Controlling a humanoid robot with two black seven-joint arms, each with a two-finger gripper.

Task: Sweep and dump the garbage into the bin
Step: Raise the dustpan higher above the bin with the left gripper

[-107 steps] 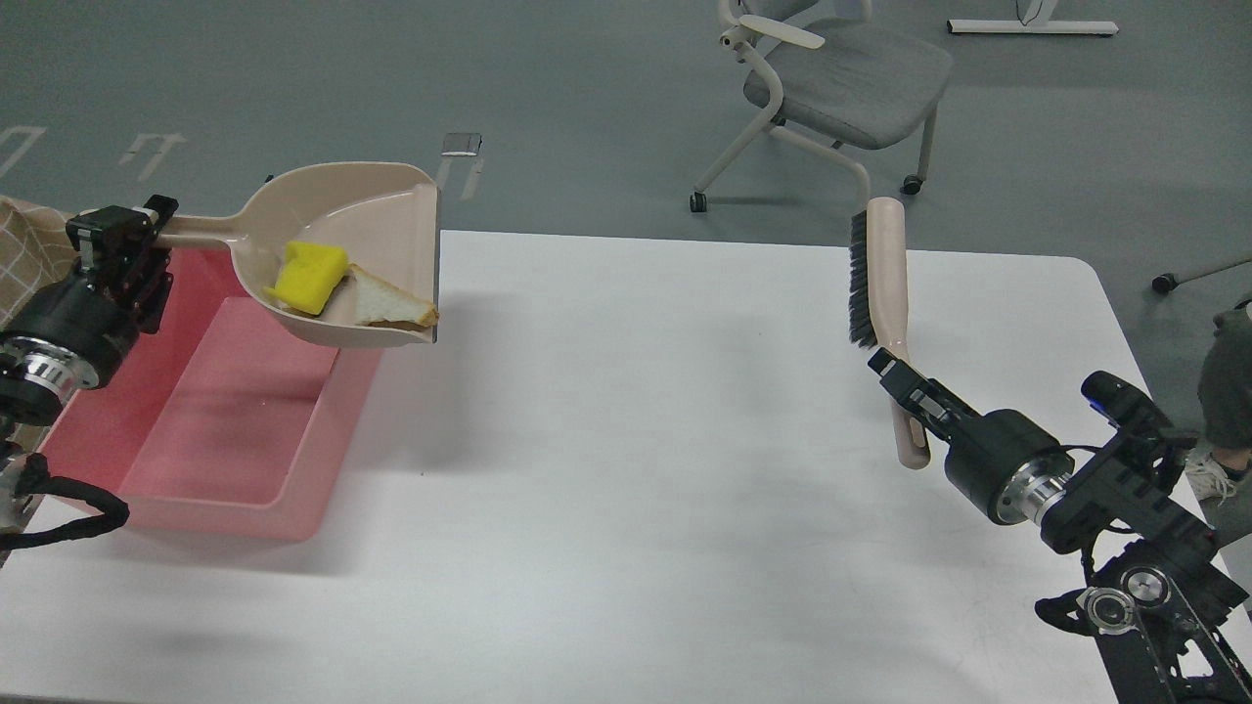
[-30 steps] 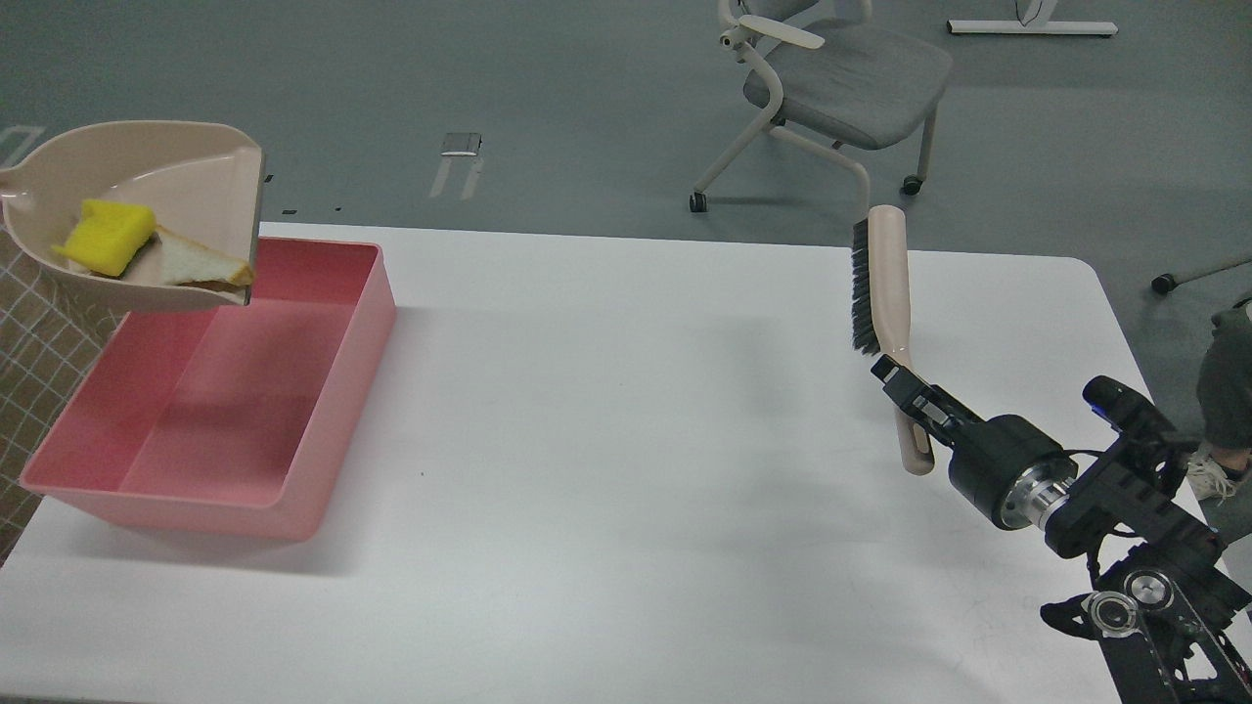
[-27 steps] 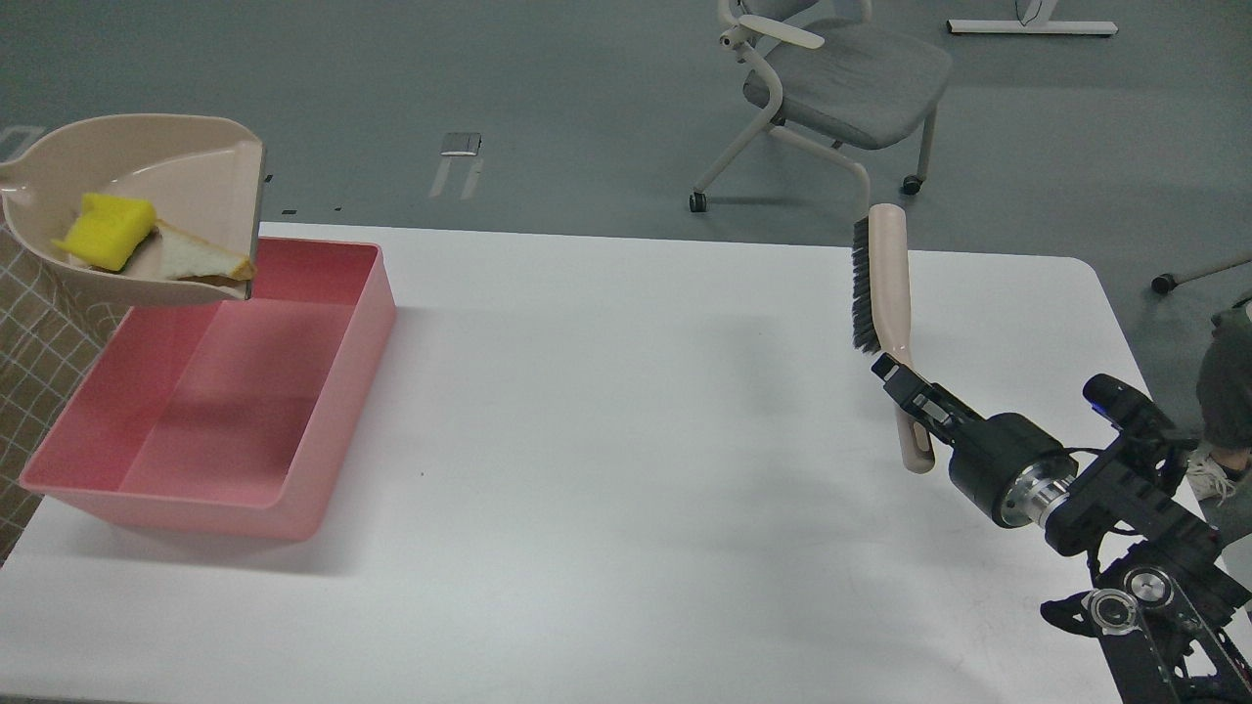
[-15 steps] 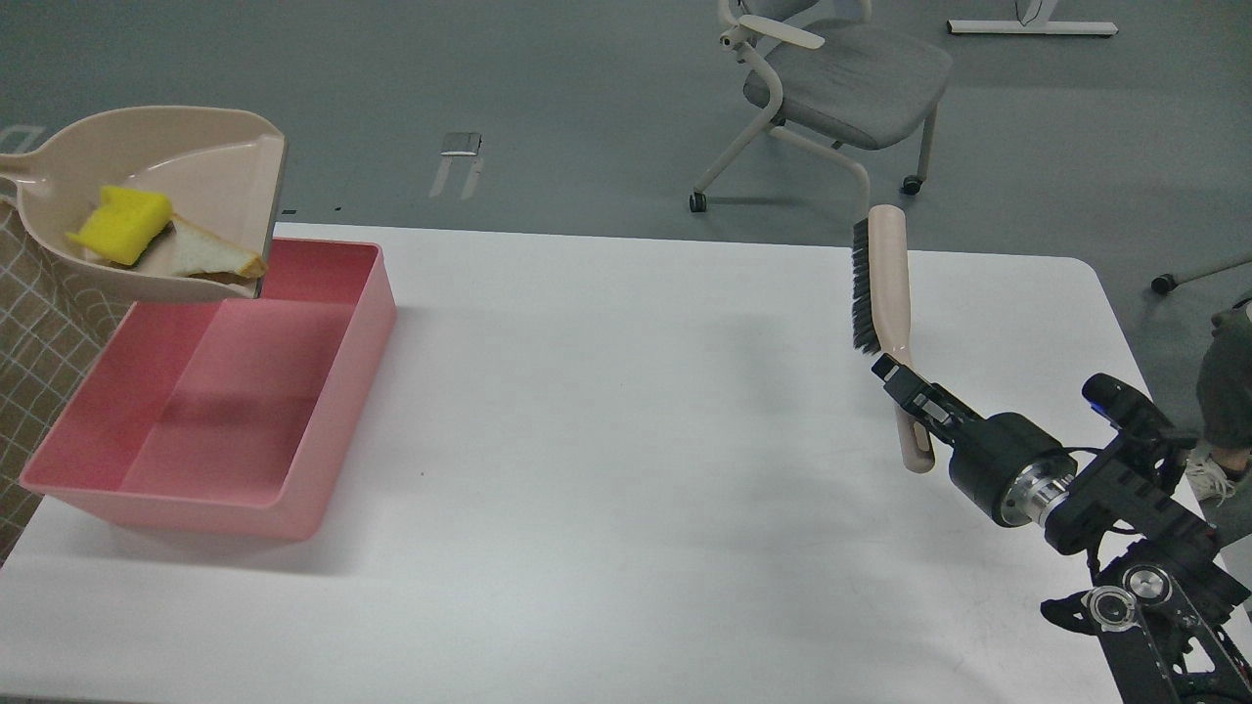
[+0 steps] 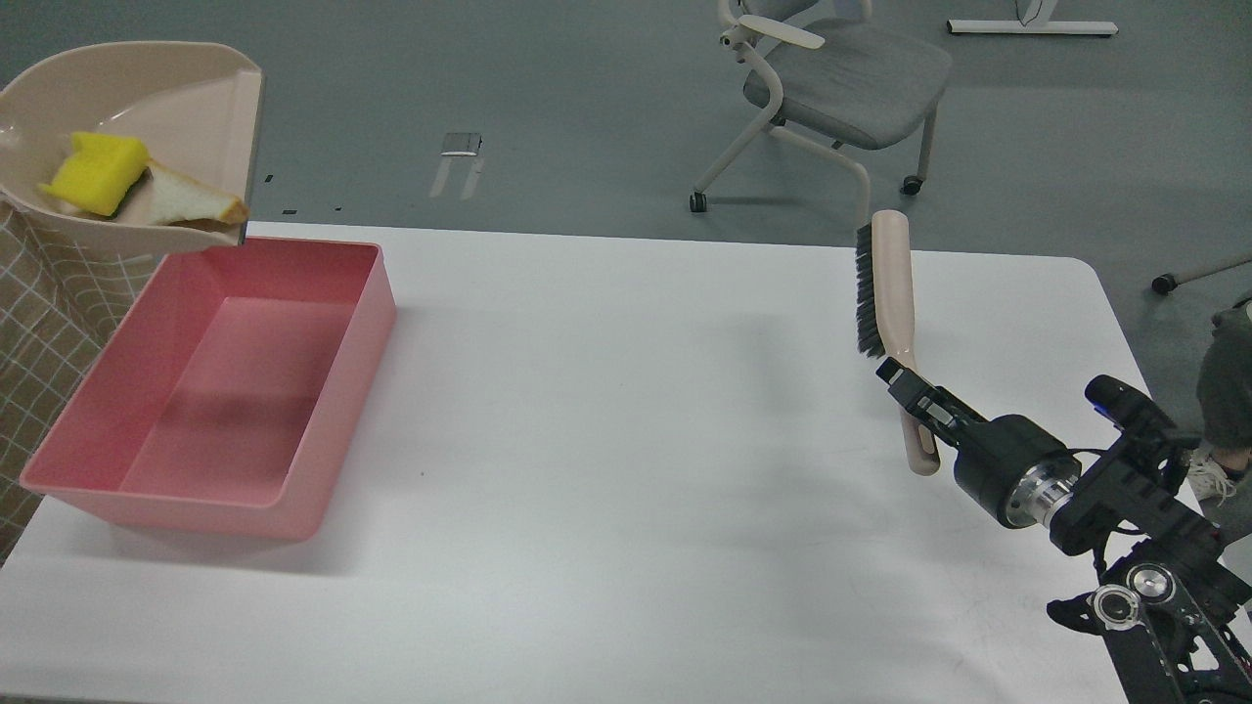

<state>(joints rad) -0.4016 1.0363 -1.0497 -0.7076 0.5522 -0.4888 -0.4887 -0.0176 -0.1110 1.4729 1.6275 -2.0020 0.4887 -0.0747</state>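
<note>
- The right gripper (image 5: pixel 905 379) is clenched on the handle of the brush (image 5: pixel 885 293), low on the stem, with the handle's tip hanging just below its fingers.
- From the gripper the brush rises up and slightly left, held above the table (image 5: pixel 636 391), with its dark bristles facing left.
- The left gripper is closed on the handle of the dustpan.
- Far to the left of the right gripper, at the picture's upper left corner, the beige dustpan (image 5: pixel 186 108) hangs in the air, its handle cut off by the left edge.
- The sponge (image 5: pixel 96 172), bright yellow, lies in the dustpan's pan, toward its left.
- The bread (image 5: pixel 191 201), a white triangle with brown crust, lies just right of the sponge and touches it, with its point near the pan's open lip.
- The dustpan's lip sits over the far left corner of the bin (image 5: pixel 337 381); both pieces of garbage are in the pan, not in the bin.
- The bin, a pink tub, stands on the table's left part, well apart from the right gripper and below the dustpan.
- A grey chair (image 5: pixel 841 78) stands on the floor beyond the table, above and left of the gripper.
- A checked beige cloth (image 5: pixel 44 313) shows at the left edge, beside the bin.
</note>
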